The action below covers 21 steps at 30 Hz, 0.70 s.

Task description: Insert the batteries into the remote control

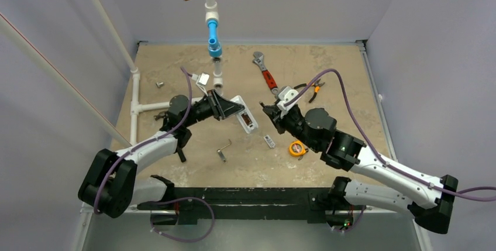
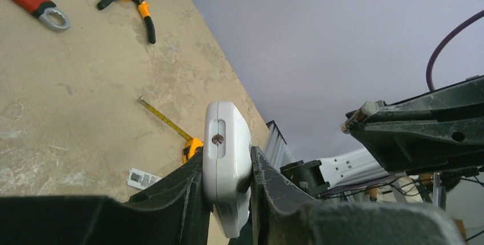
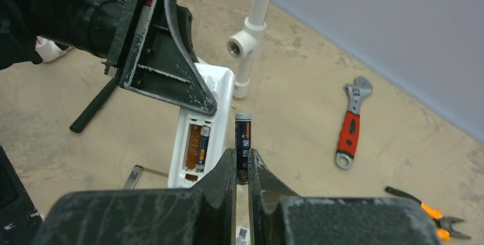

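My left jaws clamp the remote control (image 3: 222, 93) across its thickness, holding it off the table (image 1: 327, 64). It looks light, rigid and smooth, so I judge a hard push could twist it in the grip. My right jaws pinch a small, slick battery (image 3: 243, 136) by its lower end, just beside the remote. Only the right wrist view shows the open bay (image 3: 192, 142) with one cell (image 3: 201, 148) seated; the left wrist view shows just the remote's end.
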{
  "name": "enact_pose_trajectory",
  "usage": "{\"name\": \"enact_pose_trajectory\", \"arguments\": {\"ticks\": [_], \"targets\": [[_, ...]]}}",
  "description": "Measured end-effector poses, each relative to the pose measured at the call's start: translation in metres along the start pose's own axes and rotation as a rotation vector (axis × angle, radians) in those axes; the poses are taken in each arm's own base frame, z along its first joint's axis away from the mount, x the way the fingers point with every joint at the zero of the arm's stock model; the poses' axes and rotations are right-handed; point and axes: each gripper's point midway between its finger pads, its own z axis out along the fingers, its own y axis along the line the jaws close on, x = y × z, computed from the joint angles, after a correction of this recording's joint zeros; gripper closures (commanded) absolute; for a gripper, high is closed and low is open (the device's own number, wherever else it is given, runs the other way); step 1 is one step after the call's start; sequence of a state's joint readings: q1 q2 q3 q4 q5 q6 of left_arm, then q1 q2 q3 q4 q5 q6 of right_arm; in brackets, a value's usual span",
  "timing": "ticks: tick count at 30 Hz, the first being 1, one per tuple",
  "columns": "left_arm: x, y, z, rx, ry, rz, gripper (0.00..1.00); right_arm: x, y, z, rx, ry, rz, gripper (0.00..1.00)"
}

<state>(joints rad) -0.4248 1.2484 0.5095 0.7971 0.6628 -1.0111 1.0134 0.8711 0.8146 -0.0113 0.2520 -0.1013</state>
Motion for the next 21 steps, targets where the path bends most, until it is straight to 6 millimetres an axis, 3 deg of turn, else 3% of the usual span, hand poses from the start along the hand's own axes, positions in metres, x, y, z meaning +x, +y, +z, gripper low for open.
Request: {"name": "enact_pose_trajectory", "arguments": {"ticks": [15,21], "targets": [[-0.010,0.014,-0.004,-0.133,-0.107,-0.065,1.00,0.059,0.014,0.019,-0.104,0.402,0.166,1.00],[-0.007,0.015,-0.003,-0.142,-0.106,-0.085,1.00,0.051,0.029,0.027,-0.195,0.450,0.227,1.00]]}}
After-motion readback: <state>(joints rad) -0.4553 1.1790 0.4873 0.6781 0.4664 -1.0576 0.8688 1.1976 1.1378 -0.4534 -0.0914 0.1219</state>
